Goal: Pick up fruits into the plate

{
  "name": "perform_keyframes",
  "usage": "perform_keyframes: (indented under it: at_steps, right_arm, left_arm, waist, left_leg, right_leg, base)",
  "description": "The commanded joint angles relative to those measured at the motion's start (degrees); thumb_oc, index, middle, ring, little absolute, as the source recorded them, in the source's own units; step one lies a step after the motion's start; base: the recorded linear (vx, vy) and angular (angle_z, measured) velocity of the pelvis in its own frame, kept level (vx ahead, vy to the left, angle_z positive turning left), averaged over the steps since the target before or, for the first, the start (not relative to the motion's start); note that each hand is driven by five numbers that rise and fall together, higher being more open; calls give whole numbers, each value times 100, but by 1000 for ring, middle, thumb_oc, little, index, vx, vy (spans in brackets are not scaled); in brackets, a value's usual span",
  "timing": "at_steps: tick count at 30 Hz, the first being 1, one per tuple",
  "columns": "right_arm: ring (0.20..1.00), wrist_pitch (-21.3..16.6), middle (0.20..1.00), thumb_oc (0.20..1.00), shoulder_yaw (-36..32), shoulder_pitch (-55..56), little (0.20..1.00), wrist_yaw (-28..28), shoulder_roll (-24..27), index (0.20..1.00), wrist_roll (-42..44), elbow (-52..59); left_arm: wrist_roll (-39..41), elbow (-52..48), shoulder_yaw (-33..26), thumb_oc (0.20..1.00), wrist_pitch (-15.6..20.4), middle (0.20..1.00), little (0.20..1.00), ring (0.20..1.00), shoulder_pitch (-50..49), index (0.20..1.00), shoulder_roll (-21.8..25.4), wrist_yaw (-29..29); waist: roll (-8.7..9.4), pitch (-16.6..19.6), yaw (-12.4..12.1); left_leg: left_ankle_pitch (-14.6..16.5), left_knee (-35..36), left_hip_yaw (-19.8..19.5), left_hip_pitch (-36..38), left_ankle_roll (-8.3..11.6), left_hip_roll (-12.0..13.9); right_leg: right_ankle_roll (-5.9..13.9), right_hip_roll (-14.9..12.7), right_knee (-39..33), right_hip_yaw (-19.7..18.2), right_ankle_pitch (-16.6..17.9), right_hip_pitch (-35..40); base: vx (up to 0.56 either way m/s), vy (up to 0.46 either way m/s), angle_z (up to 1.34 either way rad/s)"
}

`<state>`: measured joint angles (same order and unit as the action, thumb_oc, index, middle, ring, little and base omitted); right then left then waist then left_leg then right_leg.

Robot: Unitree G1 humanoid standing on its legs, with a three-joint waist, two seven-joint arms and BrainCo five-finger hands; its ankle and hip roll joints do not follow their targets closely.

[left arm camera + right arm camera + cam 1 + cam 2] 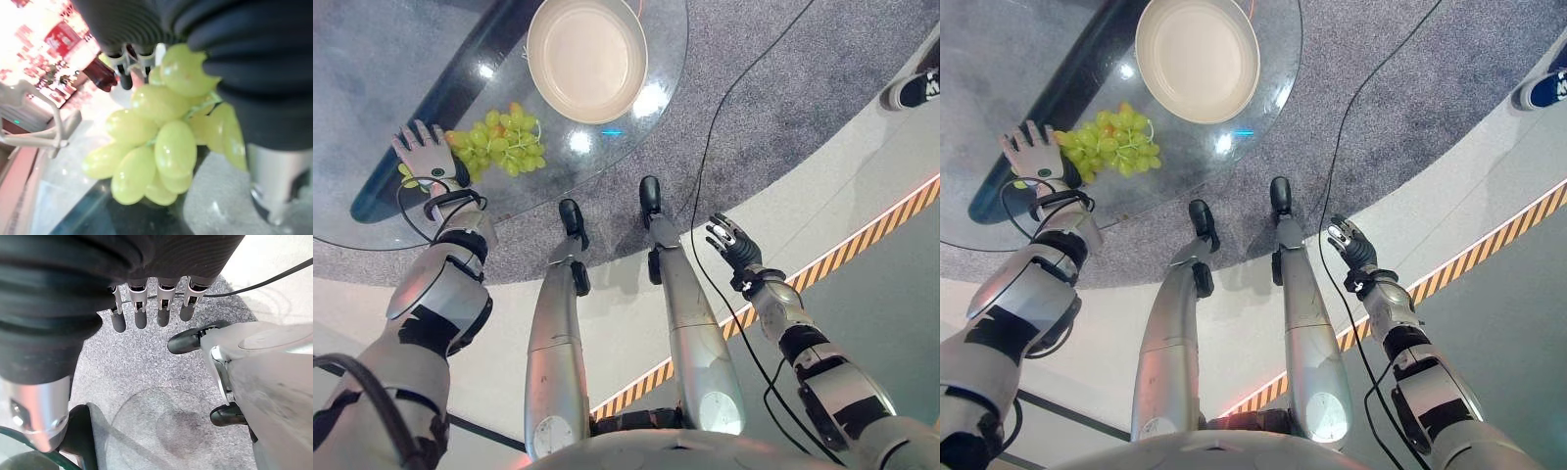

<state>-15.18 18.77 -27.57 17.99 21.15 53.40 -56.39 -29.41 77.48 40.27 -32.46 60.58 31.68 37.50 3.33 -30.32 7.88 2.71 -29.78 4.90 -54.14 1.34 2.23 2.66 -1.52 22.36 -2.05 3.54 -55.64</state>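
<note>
Green grapes (501,140) beside spread-fingered left hand (426,155) on glass table (372,117); right hand (732,245) relaxed, empty

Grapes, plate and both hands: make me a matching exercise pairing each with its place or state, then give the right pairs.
Things:
1. grapes
2. plate
3. left hand
4. right hand

Places or states:
A. off the table, over the pale floor, holding nothing
B. empty, at the far part of the glass table
C. fingers spread, at the bunch's left edge
D. green bunch on the glass, between a hand and the plate

Pairs: 1-D, 2-B, 3-C, 4-A
</note>
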Motion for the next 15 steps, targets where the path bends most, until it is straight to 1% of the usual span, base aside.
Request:
perform_keyframes:
  at_steps: [1, 2, 7, 15]
  right_arm:
    - [1000, -165, 1000, 1000, 31, 290, 1000, 204, -122, 1000, 305, 354]
    - [1000, -170, 1000, 1000, 22, 294, 1000, 228, -123, 1000, 344, 366]
    - [1000, -238, 1000, 1000, -1, 341, 1000, 327, -128, 1000, 463, 411]
    - [1000, -294, 1000, 1000, -23, 380, 1000, 414, -123, 1000, 484, 439]
  left_arm:
    - [64, 363, -382, 407, -232, 407, 407, 407, -294, 407, 317, 69]
    - [67, 375, -377, 200, -238, 200, 200, 200, -267, 200, 339, 68]
    - [199, 350, -377, 200, -254, 200, 200, 200, -271, 200, 380, 92]
    - [190, 273, -404, 200, -230, 200, 200, 200, -305, 200, 333, 73]
  waist:
    - [99, 53, -85]
    - [104, 53, -83]
    - [91, 53, -72]
    - [86, 53, -56]
  left_leg:
    - [-66, 535, -569, 209, 15, -476]
    - [-54, 520, -577, 184, 18, -478]
    - [-24, 506, -582, 121, 20, -497]
    - [-32, 599, -584, 165, 30, -511]
  right_leg:
    - [0, 626, 681, 118, -478, -30]
    - [2, 627, 689, 119, -478, -55]
    - [7, 631, 669, 122, -464, -120]
    - [15, 645, 576, 119, -436, -94]
  base:
    - [0, 0, 0]
    - [0, 0, 0]
    - [0, 4, -3]
    - [0, 0, -1]
